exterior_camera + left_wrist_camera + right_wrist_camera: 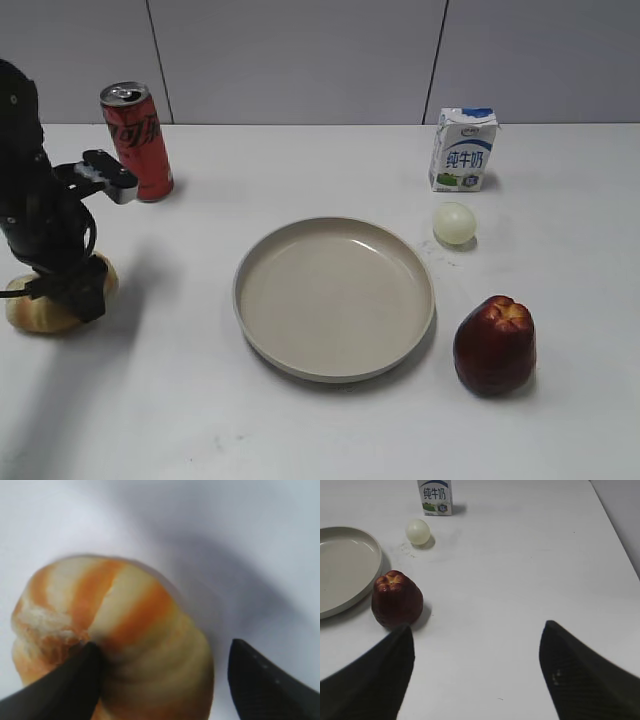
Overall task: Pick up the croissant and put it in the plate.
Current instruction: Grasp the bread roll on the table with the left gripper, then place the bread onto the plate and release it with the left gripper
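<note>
The croissant (pixel 30 312), striped golden-orange and cream, lies on the table at the far left. In the left wrist view the croissant (pixel 125 630) takes up the lower left. My left gripper (pixel 72 288) is lowered over it, and in the left wrist view the gripper (pixel 165 645) is open around it: the left finger touches the pastry, while the right finger stands apart with table showing between. The beige plate (pixel 335 372) sits empty at the table's middle, and its edge also shows in the right wrist view (pixel 340 565). My right gripper (pixel 477 645) is open and empty above bare table.
A red cola can (pixel 137 140) stands behind the left arm. A milk carton (pixel 463 150) and a pale egg (pixel 454 223) are at the back right. A dark red apple (pixel 494 345) sits right of the plate.
</note>
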Controlling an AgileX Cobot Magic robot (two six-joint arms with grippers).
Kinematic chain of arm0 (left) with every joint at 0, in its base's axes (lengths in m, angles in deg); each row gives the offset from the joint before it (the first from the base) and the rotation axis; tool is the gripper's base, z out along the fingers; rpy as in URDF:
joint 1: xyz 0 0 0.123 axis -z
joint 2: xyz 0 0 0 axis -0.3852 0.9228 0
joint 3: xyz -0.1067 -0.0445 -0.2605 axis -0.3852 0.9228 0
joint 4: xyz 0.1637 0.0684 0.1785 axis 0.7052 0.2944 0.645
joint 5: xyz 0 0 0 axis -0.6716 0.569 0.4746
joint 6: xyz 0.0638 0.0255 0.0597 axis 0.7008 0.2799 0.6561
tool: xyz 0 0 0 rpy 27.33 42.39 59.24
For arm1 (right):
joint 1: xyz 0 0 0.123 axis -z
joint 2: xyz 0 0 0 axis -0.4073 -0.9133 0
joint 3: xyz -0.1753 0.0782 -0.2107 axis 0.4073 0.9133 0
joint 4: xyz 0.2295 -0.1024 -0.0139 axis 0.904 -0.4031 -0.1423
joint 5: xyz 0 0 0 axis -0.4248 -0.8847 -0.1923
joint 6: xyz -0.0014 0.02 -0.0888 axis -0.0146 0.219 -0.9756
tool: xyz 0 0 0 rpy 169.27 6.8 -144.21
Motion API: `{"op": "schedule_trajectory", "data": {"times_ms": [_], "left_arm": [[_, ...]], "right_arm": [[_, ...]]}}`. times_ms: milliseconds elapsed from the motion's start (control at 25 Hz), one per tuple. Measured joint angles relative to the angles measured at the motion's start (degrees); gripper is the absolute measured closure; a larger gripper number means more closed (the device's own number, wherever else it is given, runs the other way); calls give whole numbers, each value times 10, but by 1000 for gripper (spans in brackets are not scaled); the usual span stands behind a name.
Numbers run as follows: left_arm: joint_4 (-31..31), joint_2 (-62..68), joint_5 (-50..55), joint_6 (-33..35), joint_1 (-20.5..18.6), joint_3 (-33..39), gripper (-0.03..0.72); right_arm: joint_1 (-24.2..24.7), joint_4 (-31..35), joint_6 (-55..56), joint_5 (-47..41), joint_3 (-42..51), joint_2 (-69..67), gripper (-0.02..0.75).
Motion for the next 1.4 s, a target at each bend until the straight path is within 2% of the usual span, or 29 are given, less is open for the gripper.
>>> {"op": "schedule_trajectory", "data": {"times_ms": [200, 320, 440, 600, 920, 1080, 1200, 1400], "left_arm": [[21, 25, -11, -41, -1, -2, 97], [21, 25, -11, -44, -1, -2, 132], [25, 26, -14, -46, -1, -3, 232], [29, 29, -3, -46, -4, -12, 435], [-1, 1, 87, -46, 8, -85, 443], [0, -14, 112, -46, 62, -145, 443], [0, -14, 93, -46, 134, -176, 454], [-1, -11, -11, -46, 247, -182, 459]], "right_arm": [[0, 0, 0, 0, 0, 0, 150], [0, 0, 0, 0, 0, 0, 150], [0, 0, 0, 0, 0, 0, 150], [0, 0, 0, 0, 0, 0, 150], [0, 0, 0, 0, 0, 0, 150], [0, 0, 0, 0, 0, 0, 150], [0, 0, 0, 0, 0, 0, 150], [0, 0, 0, 0, 0, 0, 150]]}}
